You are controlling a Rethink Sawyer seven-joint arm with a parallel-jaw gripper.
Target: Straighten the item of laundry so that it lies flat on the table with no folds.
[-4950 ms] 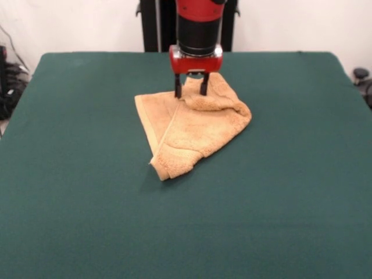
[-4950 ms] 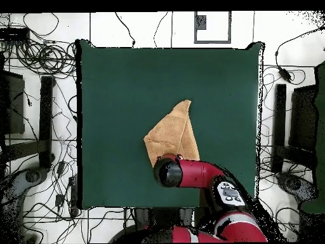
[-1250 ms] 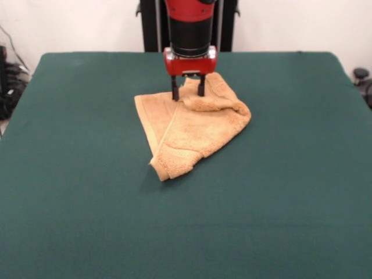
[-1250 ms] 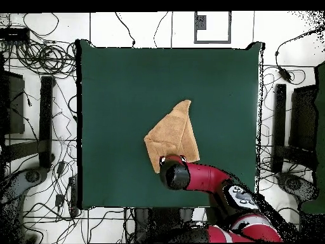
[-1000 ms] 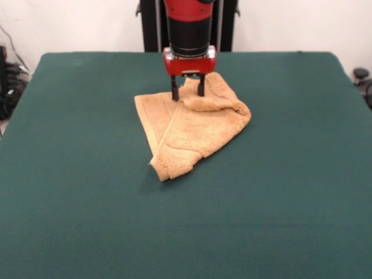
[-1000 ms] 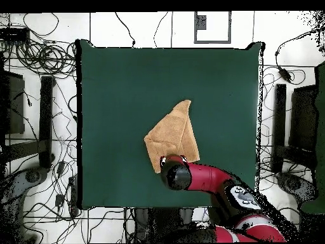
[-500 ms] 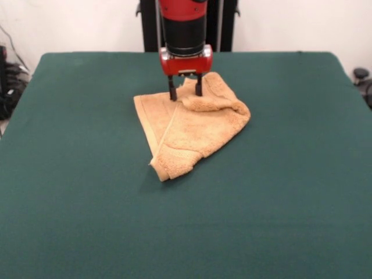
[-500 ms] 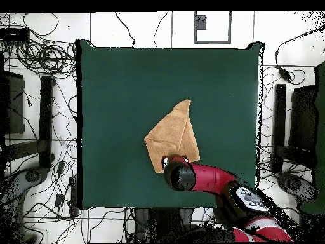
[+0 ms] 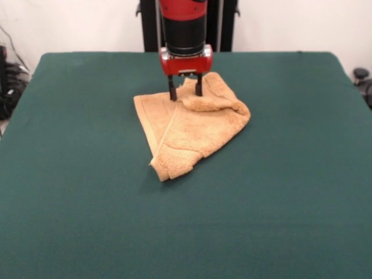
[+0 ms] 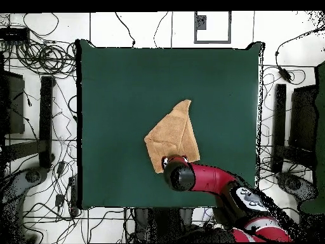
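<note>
I have the gripper (image 9: 184, 93) spread at the towel (image 9: 195, 125)'s far edge, seemingly touching; next, pinch and unfold.

towel (image 9: 192, 128): on the table (image 9: 279, 192), folded, under the jaws
gripper (image 9: 185, 93): spread fingers astride the towel's pedestal-side edge

Green table (image 9: 70, 203): folded tan towel (image 9: 192, 131) lying near far-centre.

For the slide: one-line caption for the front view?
Sawyer's open gripper poised at the far edge of a folded tan towel on the green table.
</note>
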